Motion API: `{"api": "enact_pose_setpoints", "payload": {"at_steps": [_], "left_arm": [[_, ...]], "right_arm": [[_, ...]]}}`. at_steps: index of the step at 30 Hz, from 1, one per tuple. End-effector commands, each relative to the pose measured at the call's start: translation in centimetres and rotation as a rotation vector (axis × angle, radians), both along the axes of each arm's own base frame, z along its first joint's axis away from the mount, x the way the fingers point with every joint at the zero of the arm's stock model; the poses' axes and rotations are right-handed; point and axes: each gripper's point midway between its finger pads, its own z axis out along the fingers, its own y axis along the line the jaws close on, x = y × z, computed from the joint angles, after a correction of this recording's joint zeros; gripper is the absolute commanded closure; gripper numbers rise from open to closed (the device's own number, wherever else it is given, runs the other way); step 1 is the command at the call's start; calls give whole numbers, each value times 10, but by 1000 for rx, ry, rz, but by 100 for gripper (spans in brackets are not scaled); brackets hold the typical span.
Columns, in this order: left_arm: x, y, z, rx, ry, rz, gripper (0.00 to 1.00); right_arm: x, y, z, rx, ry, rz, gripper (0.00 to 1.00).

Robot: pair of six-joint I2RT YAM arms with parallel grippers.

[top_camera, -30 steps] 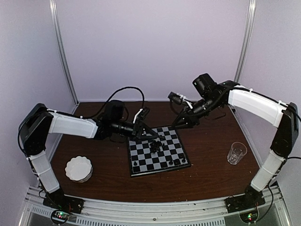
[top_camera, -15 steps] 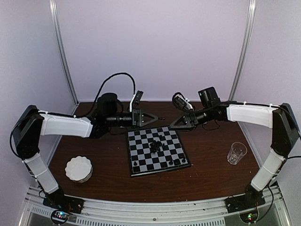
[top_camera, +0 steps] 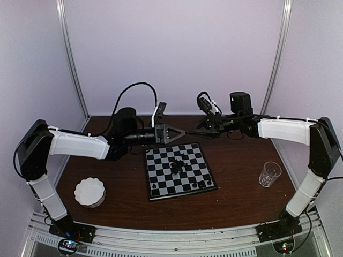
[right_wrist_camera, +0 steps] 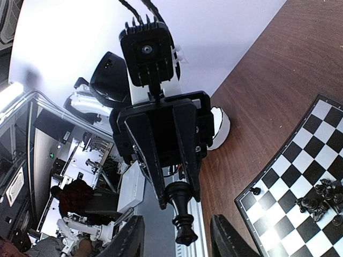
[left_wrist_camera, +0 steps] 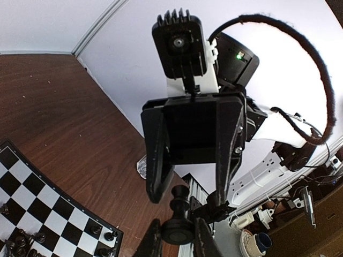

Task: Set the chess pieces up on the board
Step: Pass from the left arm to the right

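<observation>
A black chess piece is clamped by its round base in my left gripper, which is shut on it and holds it in the air beyond the far edge of the board. My right gripper faces it tip to tip. Its jaws stand open on either side of the piece's head without touching it. In the top view the left gripper and right gripper nearly meet. Several other chess pieces are bunched mid-board, with a few along the near row.
A round white scalloped dish sits at the near left of the brown table. A clear glass stands to the right of the board. Both forearms stretch over the table's back half.
The left gripper has lifted off the board and swung back with a piece in it. The right gripper has come level and closer, so the two tips now meet.
</observation>
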Motion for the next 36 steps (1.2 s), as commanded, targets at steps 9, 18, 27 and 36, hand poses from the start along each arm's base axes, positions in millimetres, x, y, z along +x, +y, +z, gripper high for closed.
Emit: {"api": "enact_pose_setpoints", "payload": {"at_steps": [9, 18, 27, 36], "left_arm": [[4, -3, 2, -60, -14, 10, 90], [5, -4, -4, -50, -1, 7, 89], [0, 8, -15, 44, -10, 10, 58], [15, 66, 2, 279, -107, 87, 54]], "right_arm": [[-8, 7, 7, 22, -20, 30, 74], [-8, 6, 6, 17, -45, 23, 87], [-11, -9, -13, -195, -231, 3, 91], [-18, -26, -39, -522, -513, 57, 91]]}}
